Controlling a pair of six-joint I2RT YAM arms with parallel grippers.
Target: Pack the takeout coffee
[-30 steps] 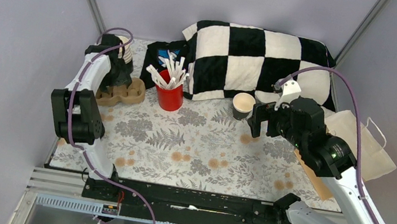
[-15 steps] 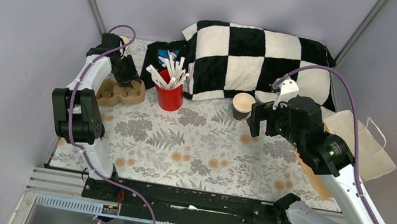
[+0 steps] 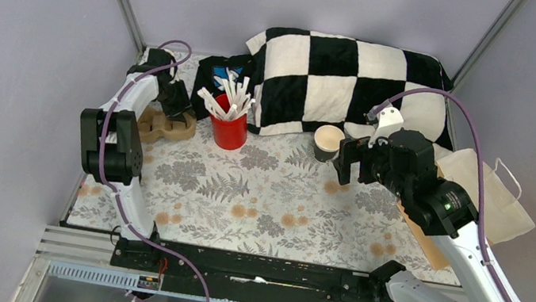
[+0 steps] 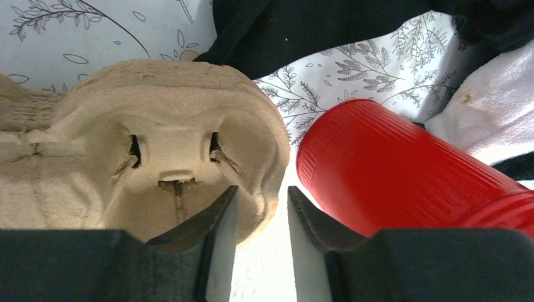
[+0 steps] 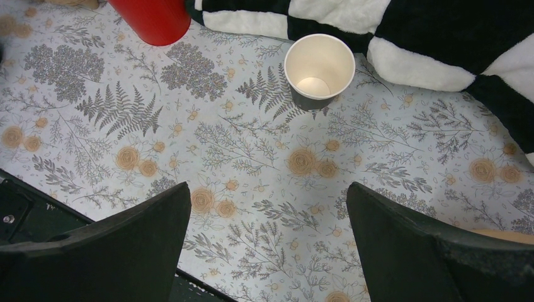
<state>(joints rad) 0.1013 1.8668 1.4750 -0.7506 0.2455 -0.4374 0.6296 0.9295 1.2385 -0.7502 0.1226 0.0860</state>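
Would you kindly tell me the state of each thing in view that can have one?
coffee cup: upright, lidless, empty
red cup: upright, holding white sticks
cup carrier: lying flat, visible pocket empty
paper bag: standing upright
left pincer: slightly open, holding nothing
right pincer: wide open, empty
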